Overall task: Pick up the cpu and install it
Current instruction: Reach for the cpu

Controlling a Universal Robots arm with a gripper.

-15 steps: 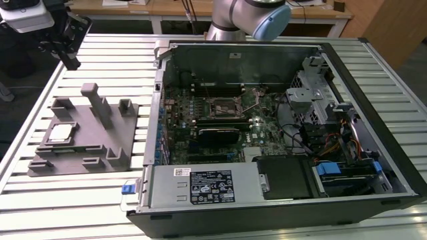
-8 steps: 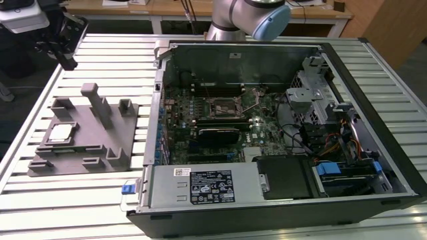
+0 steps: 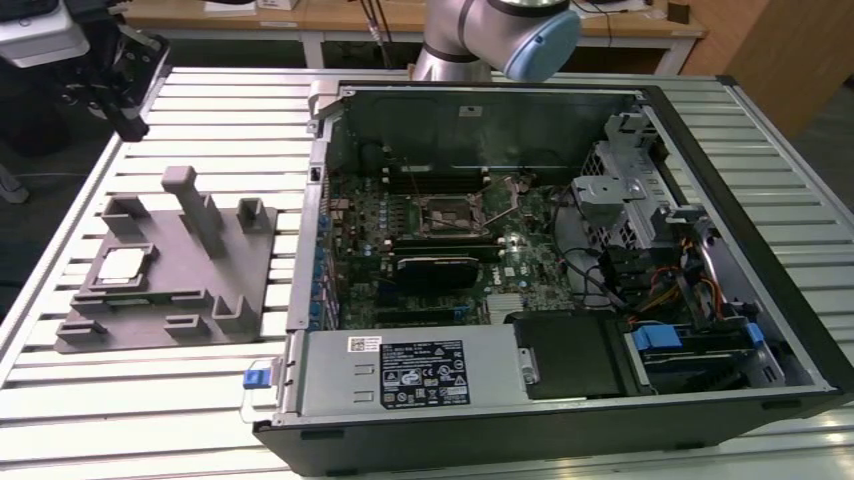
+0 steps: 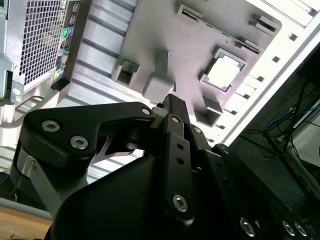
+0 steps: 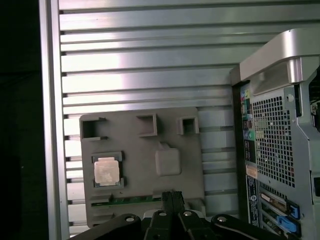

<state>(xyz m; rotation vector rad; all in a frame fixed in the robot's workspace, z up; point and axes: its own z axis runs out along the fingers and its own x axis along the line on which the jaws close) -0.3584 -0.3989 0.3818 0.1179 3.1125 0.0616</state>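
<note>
The cpu [image 3: 123, 265], a small pale silver square, lies flat in a pocket of the grey fixture [image 3: 180, 300] on the exterior view's left. Both wrist views show it from above, cpu [image 5: 106, 170] and cpu [image 4: 223, 72], still seated in the fixture [image 5: 140, 145]. My gripper [image 3: 134, 125] hangs high above the fixture. Its black fingertips [image 5: 172, 195] are pressed together with nothing between them, so the gripper [image 4: 168, 99] is shut and empty. The motherboard's cpu socket [image 3: 445, 212] sits inside the open computer case [image 3: 781, 300].
The fixture has several upright posts [image 3: 200, 215] standing near the cpu. The case's rear panel [image 5: 272, 140] rises beside the fixture. A power supply [image 3: 400, 375] and drive cage [image 3: 627, 200] crowd the case interior. Slatted metal table [image 3: 160, 410] surrounds everything.
</note>
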